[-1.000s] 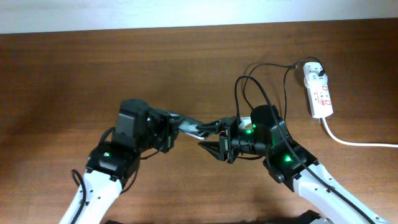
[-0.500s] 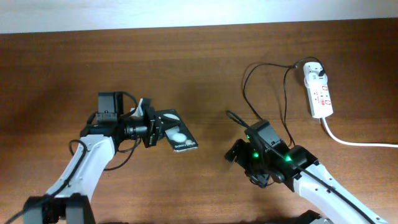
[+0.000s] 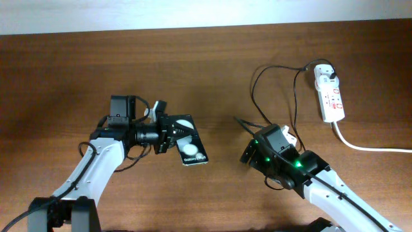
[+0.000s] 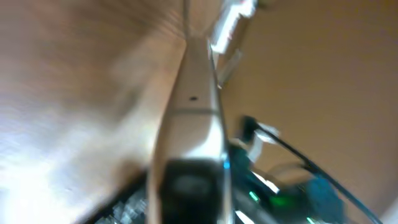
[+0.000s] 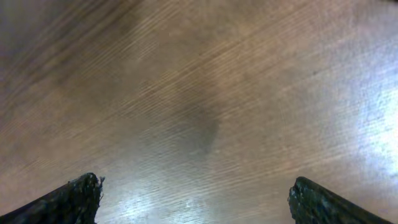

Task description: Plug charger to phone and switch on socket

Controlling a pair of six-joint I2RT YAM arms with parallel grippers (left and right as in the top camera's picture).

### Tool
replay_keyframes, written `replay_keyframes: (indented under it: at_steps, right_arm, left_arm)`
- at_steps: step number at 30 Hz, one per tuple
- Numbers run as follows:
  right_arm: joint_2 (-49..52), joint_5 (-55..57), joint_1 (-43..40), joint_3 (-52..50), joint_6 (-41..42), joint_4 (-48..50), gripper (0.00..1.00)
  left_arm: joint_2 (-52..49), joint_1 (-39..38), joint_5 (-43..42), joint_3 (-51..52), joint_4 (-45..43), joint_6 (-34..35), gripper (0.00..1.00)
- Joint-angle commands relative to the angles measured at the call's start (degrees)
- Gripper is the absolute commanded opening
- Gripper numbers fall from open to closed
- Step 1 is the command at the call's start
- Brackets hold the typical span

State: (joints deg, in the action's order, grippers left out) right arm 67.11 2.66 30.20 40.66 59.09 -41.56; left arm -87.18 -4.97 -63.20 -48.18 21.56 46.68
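Phone (image 3: 188,145) clamped by its left end in the left gripper (image 3: 166,134), tilted, face showing. Right of the phone and well apart from it, the charger (image 3: 295,96) trails its loose black tip on the wooden table (image 3: 64,71), unplugged. Further right, the right gripper (image 5: 196,193) has its jaws spread wide with nothing between them. Power strip (image 3: 329,96) lies far right of the phone. Likely step: pinch the cable just behind the tip, square it to the phone's port, and hold the phone steady.
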Motion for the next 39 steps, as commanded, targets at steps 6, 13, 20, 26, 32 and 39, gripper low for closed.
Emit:
replay_keyframes:
  at_steps: [6, 13, 20, 26, 32, 39]
  right_arm:
    - [-0.20, 2.36, 0.04, 14.82, -9.60, -8.35, 0.92]
    - [-0.20, 2.54, -1.20, 20.81, -9.57, -18.36, 0.92]
    - [4.98, 2.29, -19.23, 25.94, -15.65, -19.52, 0.91]
    - [29.14, 2.12, -21.64, 41.79, -15.61, -11.69, 0.91]
    - [49.51, 1.90, -21.64, 47.84, -15.10, 12.61, 0.91]
    - [60.67, 1.62, -21.64, 47.84, -11.89, 24.72, 0.57]
  left_arm:
    - [0.02, -0.28, 18.71, -0.81, 0.61, -6.67, 0.00]
    - [0.02, -0.28, 18.01, -0.81, 6.95, -6.91, 0.00]
    - [0.02, -0.28, 15.10, -0.81, 8.52, -6.91, 0.00]
    - [0.02, -0.28, 15.23, -0.81, 8.55, -6.91, 0.00]
    - [0.02, -0.28, 17.64, -0.81, 8.55, -6.88, 0.00]
    - [0.02, -0.28, 17.64, -0.81, 8.52, -6.88, 0.00]
